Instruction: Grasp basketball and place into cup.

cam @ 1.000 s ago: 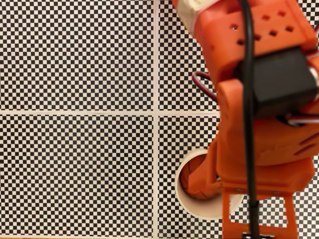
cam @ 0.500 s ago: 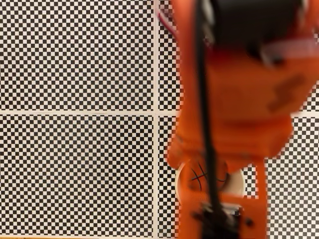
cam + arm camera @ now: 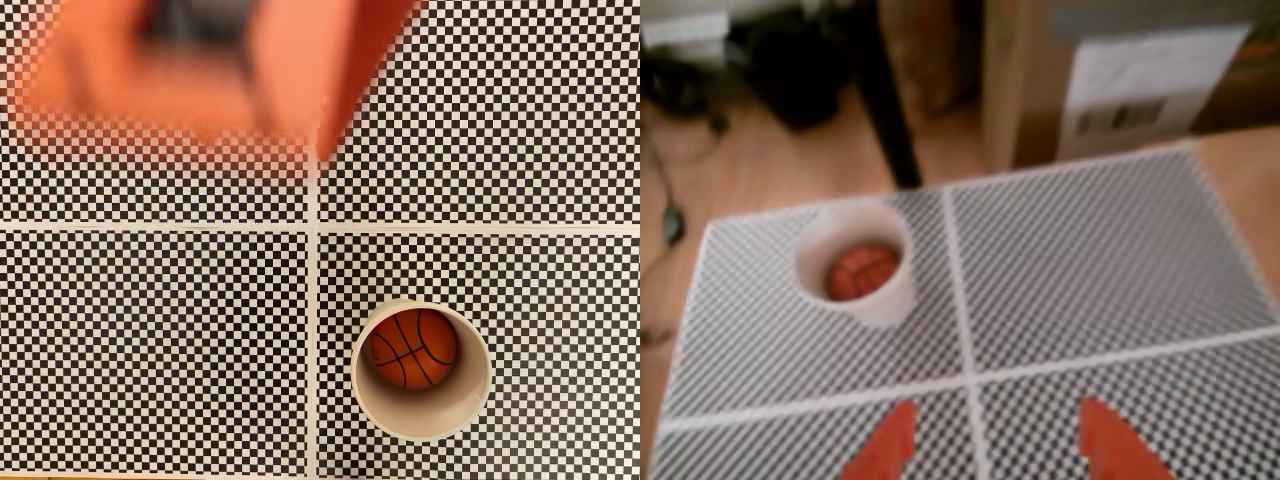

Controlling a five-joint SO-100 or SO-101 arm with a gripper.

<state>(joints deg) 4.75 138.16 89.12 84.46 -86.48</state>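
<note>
Pulling back now: a second ago the arm sat right over the cup [image 3: 420, 368] and hid most of its mouth; in the fixed view it is only a blurred orange mass at the far-left part of the checkered tabletop [image 3: 180, 330], well apart from the cup. The basketball [image 3: 414, 348] lies inside the cup, seams visible, resting against the wall nearer the tabletop's middle line. Nothing touches it. The wrist view agrees: ball in the cup [image 3: 856, 262] (orange with dark lines, blurry), cup upright on its quadrant near the tabletop's edge by the floor. The gripper [image 3: 992, 440] shows two orange fingers [image 3: 885, 450] at the bottom of the wrist view, spread wide with bare checker pattern between them, holding nothing, so released. Judgement: placement looks done, since the ball sits below the rim and the cup has not tipped. What remains is likely only the arm's retreat; little risk while it is clear of the cup.
</note>
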